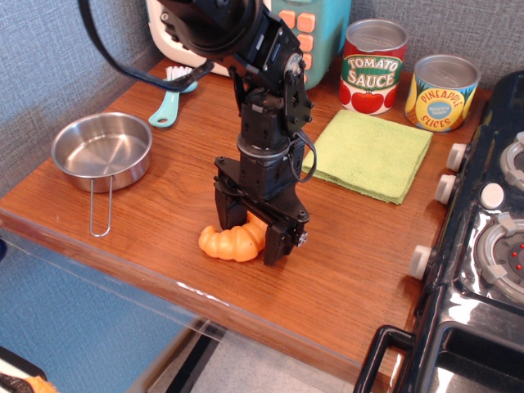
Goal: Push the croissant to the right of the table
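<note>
A black arm of stacked, blocky segments is seen, ending in a black gripper (254,233) with two squared fingers. A thick black cable (hanging left of the arm) is attached; small silver screws are visible.
</note>
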You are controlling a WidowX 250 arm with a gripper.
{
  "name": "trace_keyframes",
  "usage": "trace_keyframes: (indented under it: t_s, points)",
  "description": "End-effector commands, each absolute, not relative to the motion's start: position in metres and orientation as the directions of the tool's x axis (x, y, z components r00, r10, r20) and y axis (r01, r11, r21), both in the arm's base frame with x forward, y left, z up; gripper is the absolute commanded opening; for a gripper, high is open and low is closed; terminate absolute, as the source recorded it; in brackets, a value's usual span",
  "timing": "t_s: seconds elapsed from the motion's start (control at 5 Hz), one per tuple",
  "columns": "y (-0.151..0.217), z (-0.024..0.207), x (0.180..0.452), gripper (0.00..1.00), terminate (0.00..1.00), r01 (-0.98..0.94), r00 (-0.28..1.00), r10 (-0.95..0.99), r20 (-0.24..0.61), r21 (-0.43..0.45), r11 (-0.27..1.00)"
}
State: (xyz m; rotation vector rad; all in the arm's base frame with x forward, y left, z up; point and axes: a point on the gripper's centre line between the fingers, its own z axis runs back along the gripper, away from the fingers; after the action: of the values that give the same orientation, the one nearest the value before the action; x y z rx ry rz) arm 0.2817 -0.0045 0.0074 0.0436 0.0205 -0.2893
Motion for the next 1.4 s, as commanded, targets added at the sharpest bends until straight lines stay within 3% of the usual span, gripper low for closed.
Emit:
trace_keyframes:
  t_s: [0.0,0.2,0.6,0.8,1.2]
  points:
    - [0.008,0.009,0.274,0.0,0.0,0.274,0.962,-0.272,-0.027,0.091,0.958]
    - [0.009,0.016,0.273,0.0,0.0,0.275,0.961,-0.275,-0.012,0.089,0.957]
    - [-0.013,0.07,0.302,0.0,0.0,0.3,0.941,-0.302,0.15,0.038,0.953]
    - [-0.045,0.074,0.306,0.0,0.0,0.387,0.909,-0.384,0.16,0.013,0.922]
    - [-0.079,0.045,0.298,0.0,0.0,0.516,0.855,-0.514,0.073,-0.001,0.857]
